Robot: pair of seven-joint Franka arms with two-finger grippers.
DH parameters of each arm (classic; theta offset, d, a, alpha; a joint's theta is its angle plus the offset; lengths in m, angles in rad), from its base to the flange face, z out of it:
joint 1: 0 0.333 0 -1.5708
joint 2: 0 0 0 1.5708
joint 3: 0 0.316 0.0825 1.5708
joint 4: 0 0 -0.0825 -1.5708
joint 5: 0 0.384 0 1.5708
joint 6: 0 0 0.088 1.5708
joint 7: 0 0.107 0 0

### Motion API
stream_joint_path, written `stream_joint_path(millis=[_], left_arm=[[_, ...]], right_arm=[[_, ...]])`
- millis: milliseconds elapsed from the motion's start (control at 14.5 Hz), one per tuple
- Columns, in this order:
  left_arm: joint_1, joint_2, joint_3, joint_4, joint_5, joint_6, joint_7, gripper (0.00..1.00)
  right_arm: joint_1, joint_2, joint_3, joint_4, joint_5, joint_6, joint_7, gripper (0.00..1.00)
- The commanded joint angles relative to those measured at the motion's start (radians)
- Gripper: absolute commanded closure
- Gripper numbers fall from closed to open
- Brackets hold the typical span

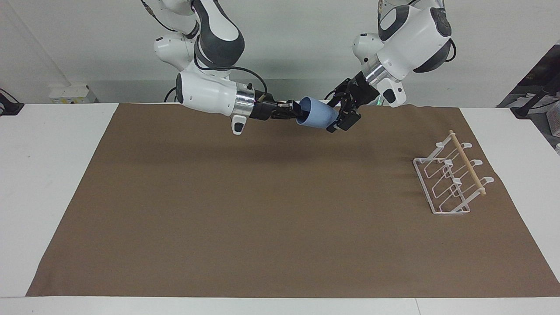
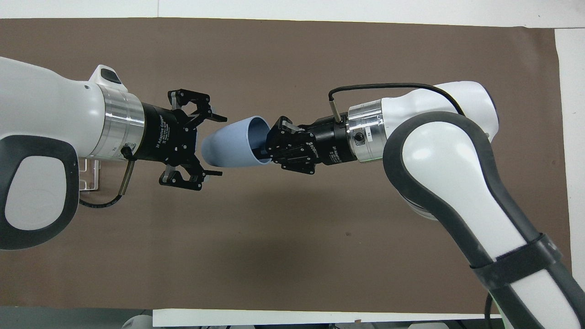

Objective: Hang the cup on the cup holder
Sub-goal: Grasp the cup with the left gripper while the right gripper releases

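Observation:
The light-blue cup point(image 1: 318, 117) is held on its side in the air over the middle of the mat, base toward the left arm's end. My right gripper point(image 1: 296, 114) is shut on the cup's rim, one finger inside the mouth; it also shows in the overhead view point(image 2: 267, 148). My left gripper point(image 1: 334, 116) is open, its fingers standing either side of the cup's base point(image 2: 228, 148) with gaps showing in the overhead view point(image 2: 221, 146). The white wire cup holder point(image 1: 450, 179) stands at the left arm's end, bare; in the overhead view point(image 2: 93, 176) the left arm hides most of it.
A brown mat point(image 1: 262, 218) covers most of the white table point(image 1: 52, 183). Nothing else lies on it.

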Motion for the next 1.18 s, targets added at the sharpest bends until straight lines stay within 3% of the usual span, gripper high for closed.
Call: stream_joint_path(millis=[0,207,415,484,761,830,899,1106], left_arm=[[-0.021,-0.030,-0.010,-0.042,-0.013,0.065,-0.074,0.01],[-0.029,-0.020,-0.011,-0.042,-0.013,0.096,-0.112,0.16],[-0.029,-0.020,-0.010,-0.039,-0.012,0.089,-0.115,0.41],[-0.029,-0.020,-0.010,-0.037,-0.010,0.088,-0.114,0.55],[-0.028,-0.019,-0.010,-0.033,-0.010,0.088,-0.122,0.59],[-0.028,-0.019,-0.010,-0.034,-0.010,0.088,-0.123,0.59],[-0.028,-0.019,-0.008,-0.034,-0.010,0.088,-0.126,0.59],[-0.029,-0.019,-0.008,-0.036,-0.004,0.085,-0.140,0.59]], right_arm=[[0.004,-0.024,-0.003,-0.025,0.021,0.020,0.025,1.00],[-0.002,-0.024,-0.003,-0.024,0.021,0.017,0.025,1.00],[-0.004,-0.024,-0.003,-0.024,0.021,0.017,0.026,1.00],[-0.004,-0.024,-0.003,-0.024,0.021,0.016,0.026,1.00],[-0.004,-0.024,-0.003,-0.021,0.021,0.014,0.025,0.98],[-0.004,-0.024,-0.003,-0.019,0.020,0.013,0.025,0.69],[-0.005,-0.025,-0.006,-0.019,0.018,0.011,0.026,0.01],[-0.048,-0.074,-0.009,-0.021,-0.076,0.010,0.026,0.01]])
